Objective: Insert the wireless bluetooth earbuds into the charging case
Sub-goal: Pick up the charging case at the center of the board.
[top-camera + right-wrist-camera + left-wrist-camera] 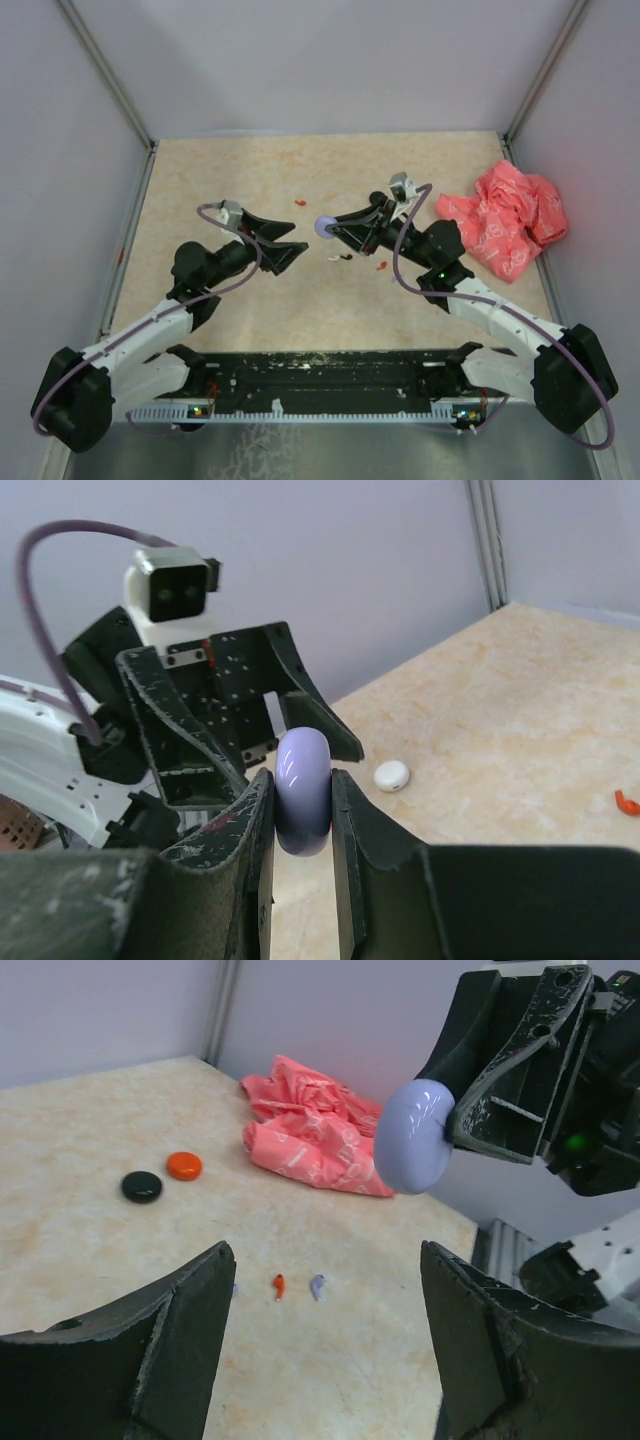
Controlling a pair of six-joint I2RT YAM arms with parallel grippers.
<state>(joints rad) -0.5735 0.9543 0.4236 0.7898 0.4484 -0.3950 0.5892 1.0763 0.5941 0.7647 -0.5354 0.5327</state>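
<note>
Near the middle of the beige stone-patterned table (200,180), the two arms are up and facing each other. The left end effector (325,1270) is spread wide, with nothing between its black fingers. Opposite it and just apart, the right end effector (302,825) is pinching a smooth round lilac plastic case (415,1135) by its flat faces. The case stands on edge, clear of the table.

The earbuds are lying loose on the table. A tiny red stemmed earbud (279,1285) and a tiny lilac stemmed earbud (317,1285) lie side by side, not touching. A small black earbud (346,257) and a small white earbud (333,259) are close together just below the right fingers. Further back, a second red earbud (300,201) lies on its own.

A white round disc (391,775) lies flat on the table. A black round disc (141,1186) and an orange-red round disc (184,1166) sit just beside each other. At the far right, a crumpled pink-red plastic bag (510,220) sits by the wall.
</note>
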